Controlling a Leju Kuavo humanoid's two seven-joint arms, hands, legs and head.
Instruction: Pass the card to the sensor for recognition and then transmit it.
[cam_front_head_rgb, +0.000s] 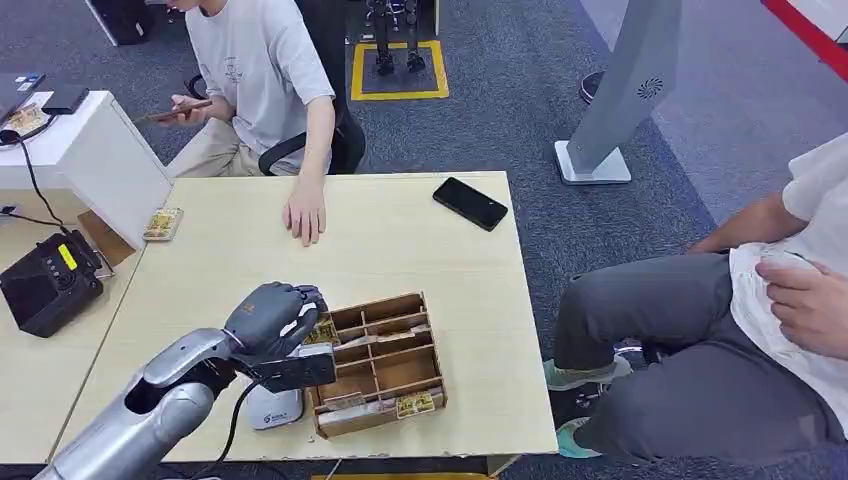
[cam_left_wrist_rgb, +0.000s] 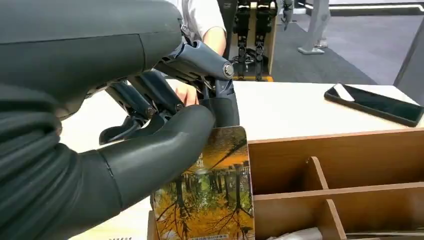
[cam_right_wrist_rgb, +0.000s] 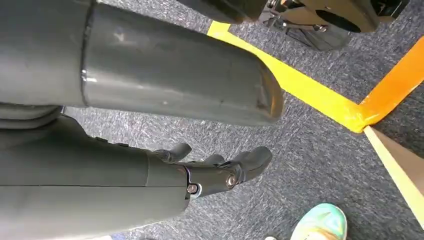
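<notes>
My left hand (cam_front_head_rgb: 272, 318) is at the far left corner of the wooden divided card box (cam_front_head_rgb: 372, 417). In the left wrist view the thumb and fingers (cam_left_wrist_rgb: 165, 130) pinch the top of a card (cam_left_wrist_rgb: 210, 200) printed with autumn trees, which stands upright against the box's end wall (cam_left_wrist_rgb: 340, 155). A corner of that card (cam_front_head_rgb: 322, 331) peeks out beside the hand. A white sensor pad (cam_front_head_rgb: 275, 408) with a cable lies on the table just below the hand. My right hand (cam_right_wrist_rgb: 220, 172) hangs over grey carpet with its fingers apart and nothing in it.
A seated person rests a hand (cam_front_head_rgb: 305, 212) on the table's far side. A black phone (cam_front_head_rgb: 470, 203) lies at the far right, a small card stack (cam_front_head_rgb: 162, 224) at the far left. A black device (cam_front_head_rgb: 45, 283) sits on the left desk. Another person (cam_front_head_rgb: 720, 340) sits to the right.
</notes>
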